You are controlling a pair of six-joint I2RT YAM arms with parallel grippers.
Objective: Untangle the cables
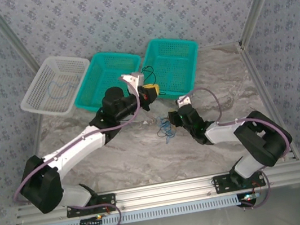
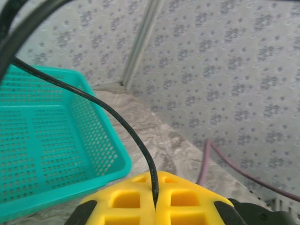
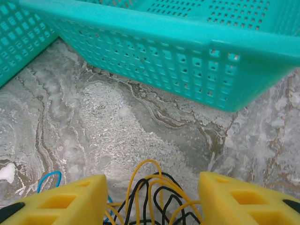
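At the closed yellow fingers of the left gripper, one black cable is pinched, its long axis running up and leftward past the teal basket. On the table, the tangle of cables lies between the spread jaws of the right gripper, with its loops arching away from the wrist.

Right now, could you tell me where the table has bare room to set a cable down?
The table is bare between the cable tangle and the near rail, and right of the right teal basket. It is crowded mid-table, where the right gripper straddles that tangle.
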